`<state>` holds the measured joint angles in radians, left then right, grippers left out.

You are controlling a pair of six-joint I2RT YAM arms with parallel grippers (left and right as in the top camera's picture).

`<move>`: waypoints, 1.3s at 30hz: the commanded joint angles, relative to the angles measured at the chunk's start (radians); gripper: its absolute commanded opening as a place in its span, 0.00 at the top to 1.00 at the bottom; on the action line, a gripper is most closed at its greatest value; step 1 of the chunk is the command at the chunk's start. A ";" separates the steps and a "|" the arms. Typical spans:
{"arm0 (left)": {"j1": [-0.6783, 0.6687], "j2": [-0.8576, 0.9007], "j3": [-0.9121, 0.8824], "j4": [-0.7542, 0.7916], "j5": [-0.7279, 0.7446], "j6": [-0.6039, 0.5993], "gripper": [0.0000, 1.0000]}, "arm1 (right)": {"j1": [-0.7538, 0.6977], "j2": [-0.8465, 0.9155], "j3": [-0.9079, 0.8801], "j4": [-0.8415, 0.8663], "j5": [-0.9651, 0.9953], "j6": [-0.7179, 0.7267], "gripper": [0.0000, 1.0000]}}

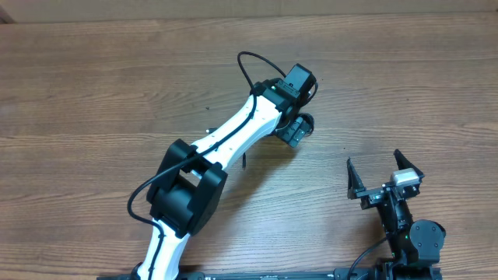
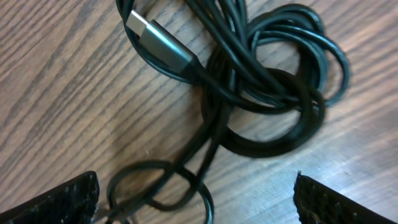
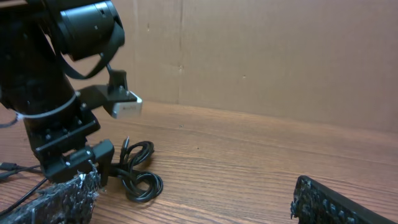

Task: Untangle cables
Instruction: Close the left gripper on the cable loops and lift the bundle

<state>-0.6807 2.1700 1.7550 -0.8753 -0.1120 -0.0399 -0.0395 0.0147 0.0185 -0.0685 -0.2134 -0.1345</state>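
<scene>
The cables [image 2: 261, 87] are thin black cords lying in a knotted coil on the wooden table. One plug [image 2: 152, 38] has a silvery tip and points up-left, and a smaller loop [image 2: 155, 186] trails toward the camera. My left gripper [image 2: 196, 208] hovers just above this tangle, open, with its fingers [image 2: 68, 199] on either side and nothing between them. From overhead the left gripper [image 1: 296, 129] hides most of the cords. The right wrist view shows the cables [image 3: 138, 173] beside the left arm. My right gripper [image 1: 381, 173] stands open and empty near the front right, away from the cords.
The left arm [image 1: 233, 140] stretches diagonally from the front left to the table's middle, with its own thick wire looping above it. A brown cardboard wall [image 3: 261, 56] closes off the far side. Wooden tabletop [image 1: 93, 93] surrounds the tangle.
</scene>
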 commanded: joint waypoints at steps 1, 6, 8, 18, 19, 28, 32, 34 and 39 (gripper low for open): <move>0.005 0.048 0.025 0.018 -0.048 0.051 0.00 | -0.007 -0.012 -0.010 0.006 -0.005 -0.001 0.00; 0.007 0.076 0.025 0.042 -0.048 0.107 0.00 | -0.007 -0.012 -0.010 0.006 -0.005 -0.001 0.00; 0.007 0.084 0.025 0.042 -0.048 0.112 0.00 | -0.007 -0.012 -0.010 0.006 -0.005 -0.001 0.00; 0.007 0.086 0.025 0.042 -0.025 0.111 0.80 | -0.007 -0.012 -0.010 0.006 -0.005 -0.001 0.00; 0.007 0.086 0.026 0.041 -0.026 0.111 0.94 | -0.007 -0.012 -0.010 0.006 -0.005 -0.001 0.00; 0.006 0.063 0.063 -0.080 -0.025 0.080 0.96 | -0.007 -0.012 -0.010 0.006 -0.005 -0.001 0.00; 0.005 0.006 0.130 -0.180 -0.021 0.077 0.96 | -0.007 -0.012 -0.010 0.006 -0.005 -0.001 0.00; 0.005 -0.030 0.167 -0.224 0.002 0.077 0.96 | -0.007 -0.012 -0.010 0.006 -0.005 -0.001 0.00; 0.005 -0.146 0.237 -0.311 0.108 0.079 0.96 | -0.007 -0.012 -0.010 0.006 -0.005 -0.001 0.00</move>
<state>-0.6788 2.1609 1.9182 -1.1633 -0.0925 0.0517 -0.0399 0.0147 0.0185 -0.0681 -0.2134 -0.1352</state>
